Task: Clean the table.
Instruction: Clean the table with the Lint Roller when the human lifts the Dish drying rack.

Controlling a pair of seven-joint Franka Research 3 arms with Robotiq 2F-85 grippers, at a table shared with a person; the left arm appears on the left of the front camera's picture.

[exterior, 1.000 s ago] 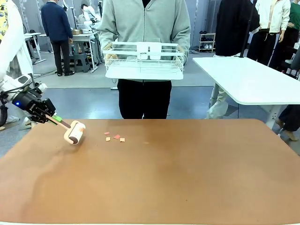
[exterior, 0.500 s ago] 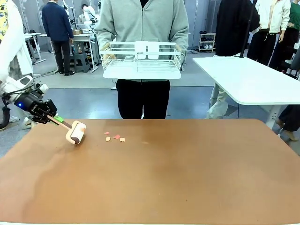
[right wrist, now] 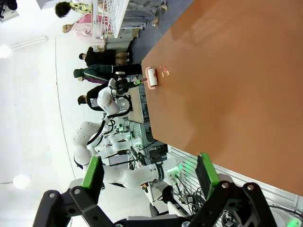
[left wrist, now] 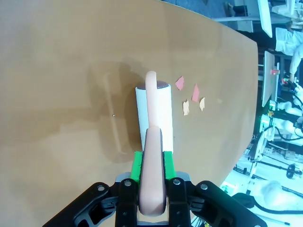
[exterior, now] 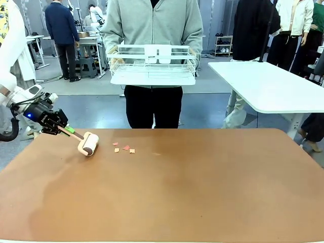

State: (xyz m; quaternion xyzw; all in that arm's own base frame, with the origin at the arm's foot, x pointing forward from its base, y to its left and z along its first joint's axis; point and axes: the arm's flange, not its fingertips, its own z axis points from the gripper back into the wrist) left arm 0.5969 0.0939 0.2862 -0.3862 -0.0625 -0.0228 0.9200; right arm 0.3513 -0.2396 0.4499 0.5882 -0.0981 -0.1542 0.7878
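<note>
Table (exterior: 202, 192) comes first, as it is the biggest thing. It is reddish-brown with round corners, and it fills the low half of the front view, from side to side. Most of its top is bare.

A person (exterior: 154, 20) in a grey top and dark trousers stands at the far side of the table. The person holds a white wire rack (exterior: 152, 66) in front of the body, up off the table. A smaller white table (exterior: 268, 86) stands farther back on the right.

The left arm (exterior: 15, 96) comes in from the left edge. Its left gripper (exterior: 59, 126) is squeezed tight on the peach handle of a lint roller (exterior: 88, 144). In the left wrist view, the green pads (left wrist: 137, 165) of the left gripper (left wrist: 152, 163) press on both sides of the handle. The white roll of the lint roller (left wrist: 154, 113) points away from the gripper. It looks to be down on the table near the far left corner, with its shadow just beside it.

The right gripper (right wrist: 149, 179) has its two fingers spread wide with nothing between them. The brown top stretches out beyond it.

Four tiny paper scraps (exterior: 124, 148), pink and tan, lie on the table just beside the roll, toward the middle. The scraps (left wrist: 191, 97) do not touch the roll.
</note>
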